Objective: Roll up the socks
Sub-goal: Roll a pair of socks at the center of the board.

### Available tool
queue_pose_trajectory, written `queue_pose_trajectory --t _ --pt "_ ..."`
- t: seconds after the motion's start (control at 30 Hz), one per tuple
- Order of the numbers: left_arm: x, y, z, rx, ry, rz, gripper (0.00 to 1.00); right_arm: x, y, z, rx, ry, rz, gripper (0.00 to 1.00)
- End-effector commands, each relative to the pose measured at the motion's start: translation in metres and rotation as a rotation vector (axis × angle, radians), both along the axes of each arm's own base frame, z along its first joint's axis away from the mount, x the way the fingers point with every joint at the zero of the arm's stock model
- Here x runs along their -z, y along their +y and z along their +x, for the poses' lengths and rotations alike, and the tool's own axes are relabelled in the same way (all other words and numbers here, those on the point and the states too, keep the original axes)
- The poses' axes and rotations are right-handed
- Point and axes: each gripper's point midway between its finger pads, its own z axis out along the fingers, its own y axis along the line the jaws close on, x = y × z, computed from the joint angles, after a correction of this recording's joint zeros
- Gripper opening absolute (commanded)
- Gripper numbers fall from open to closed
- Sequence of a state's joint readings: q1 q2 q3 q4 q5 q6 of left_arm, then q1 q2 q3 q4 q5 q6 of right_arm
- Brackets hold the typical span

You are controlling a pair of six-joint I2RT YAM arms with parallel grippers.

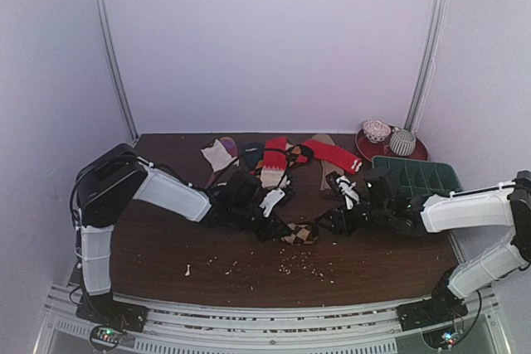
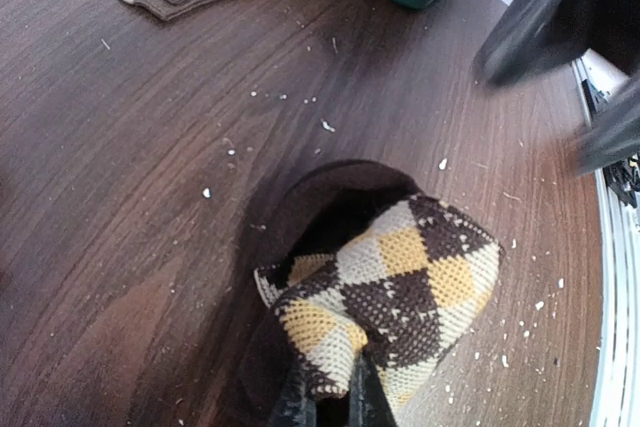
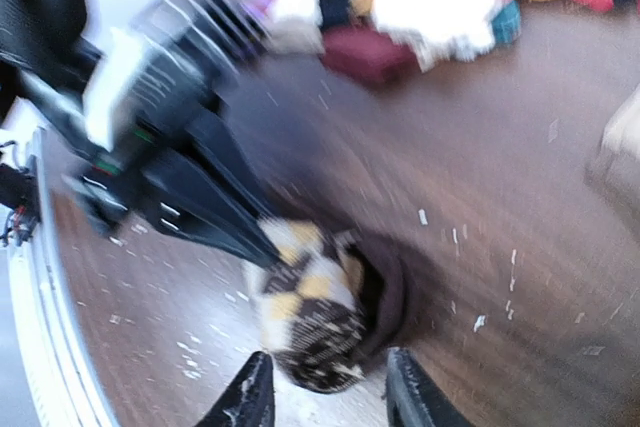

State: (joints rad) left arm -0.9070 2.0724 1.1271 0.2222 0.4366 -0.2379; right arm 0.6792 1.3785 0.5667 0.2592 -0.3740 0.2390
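Hold left claw (image 2: 330, 392) clamped on the dark brown, tan-diamond argyle cloth sock (image 2: 400, 287) bunched toward the table's (image 1: 166, 246) front edge, mid-width; close the parted right claw (image 3: 328, 367) around the bundle squarely, rolling snugly.

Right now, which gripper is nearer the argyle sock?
Left. The left gripper is pinched shut on the argyle sock. The right gripper hangs open just short of it, apparently not touching.

The dark brown argyle sock (image 1: 300, 234) with tan diamonds sits bunched, seemingly half-rolled, near the table's centre. The red sock (image 1: 330, 153) lies flat at its 1 o'clock, well apart.
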Motion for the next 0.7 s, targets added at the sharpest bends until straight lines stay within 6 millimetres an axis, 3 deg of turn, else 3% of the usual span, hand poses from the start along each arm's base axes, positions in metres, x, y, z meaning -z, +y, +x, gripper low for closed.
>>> queue_pose_trajectory --t 0.0,0.07,0.23,0.4,0.67 --pt "0.117 0.087 -0.043 -0.068 0.199 0.454 0.0 -0.033 0.011 -0.005 -0.074 -0.044 0.084 0.43" --pt "0.118 0.089 -0.043 -0.069 0.2 0.457 0.0 -0.034 0.023 -0.006 -0.108 -0.013 0.128 0.44" --pt "0.118 0.087 -0.042 -0.069 0.198 0.455 0.0 -0.013 0.039 0.005 -0.115 0.057 0.132 0.43" --pt "0.118 0.085 -0.041 -0.068 0.196 0.45 0.0 0.002 0.046 0.008 -0.09 0.075 0.125 0.44" --pt "0.12 0.085 -0.042 -0.063 0.2 0.452 0.0 0.02 0.053 -0.004 -0.082 0.123 0.111 0.44"
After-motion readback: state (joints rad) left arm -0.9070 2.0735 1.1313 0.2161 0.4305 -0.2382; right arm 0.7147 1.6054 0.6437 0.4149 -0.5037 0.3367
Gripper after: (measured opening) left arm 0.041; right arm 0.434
